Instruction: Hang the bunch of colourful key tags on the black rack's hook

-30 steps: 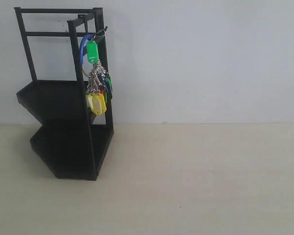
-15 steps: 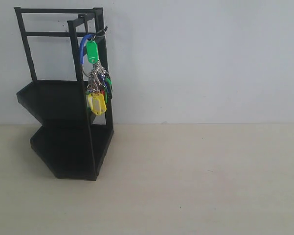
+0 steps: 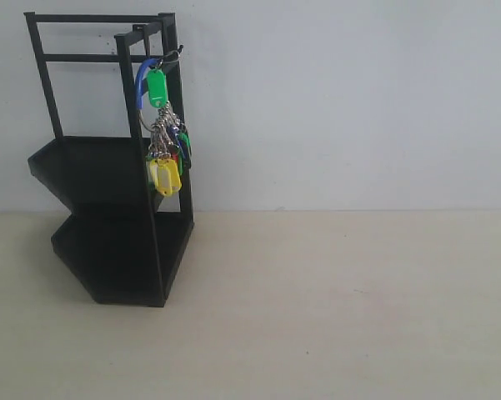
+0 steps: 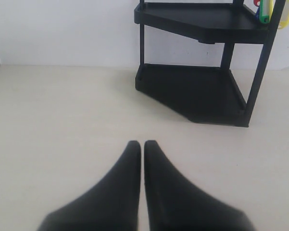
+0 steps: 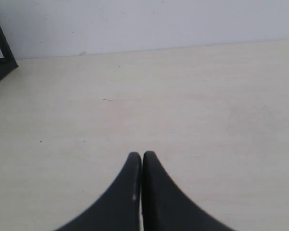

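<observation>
The colourful key tag bunch hangs by its blue loop from the hook at the top bar of the black rack, which stands at the left of the exterior view. Green and yellow tags show most clearly. Neither arm appears in the exterior view. In the left wrist view my left gripper is shut and empty above the table, well short of the rack; a few tags peek in at the frame's top corner. My right gripper is shut with nothing in it, over bare table.
A pale wooden table spreads out in front of a plain light wall. The rack's base corner shows at the edge of the right wrist view.
</observation>
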